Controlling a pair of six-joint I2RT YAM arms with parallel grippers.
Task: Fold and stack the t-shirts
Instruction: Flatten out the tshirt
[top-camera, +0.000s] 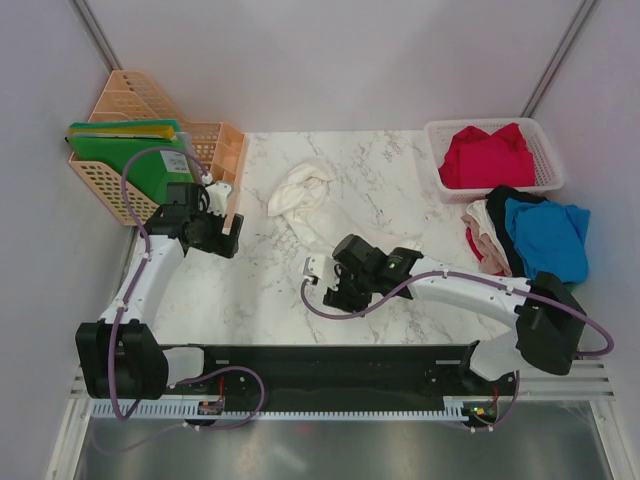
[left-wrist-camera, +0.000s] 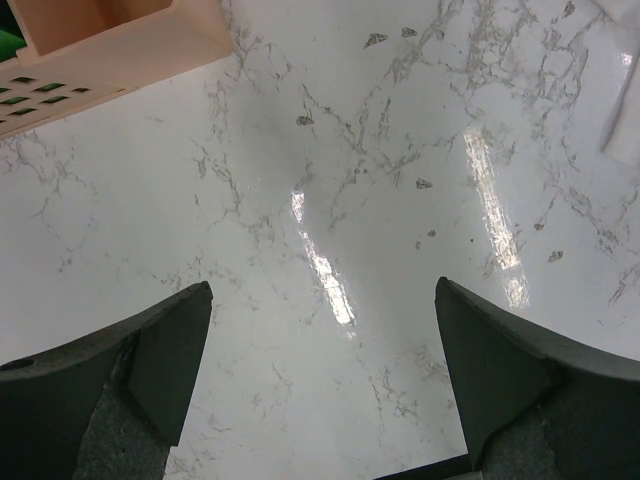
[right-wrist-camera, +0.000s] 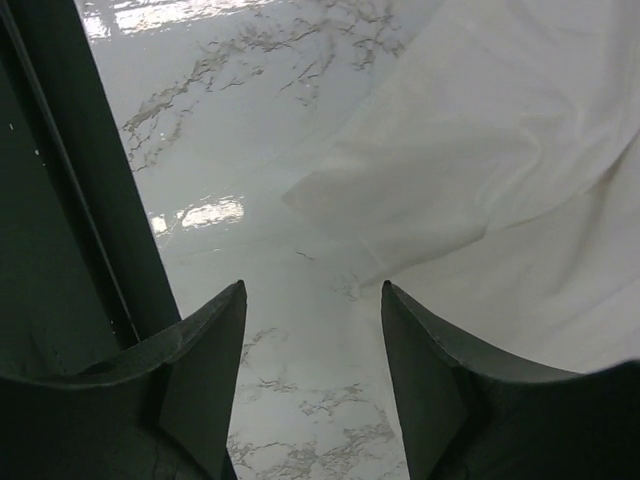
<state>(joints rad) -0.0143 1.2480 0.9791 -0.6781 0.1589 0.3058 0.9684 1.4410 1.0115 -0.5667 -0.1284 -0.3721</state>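
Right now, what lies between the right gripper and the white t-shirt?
Only a short strip of bare marble table separates the open right gripper from the white t-shirt; nothing else lies there. The right wrist view shows it best.

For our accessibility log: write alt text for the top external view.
The right gripper hovers just short of a crumpled white t-shirt on the marble table. The left gripper hangs beside a peach basket holding green folders. At the right, a red t-shirt lies in a white basket beside a beige, black and blue pile.

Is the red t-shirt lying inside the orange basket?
No, the red t-shirt lies in the white mesh basket at the far right.
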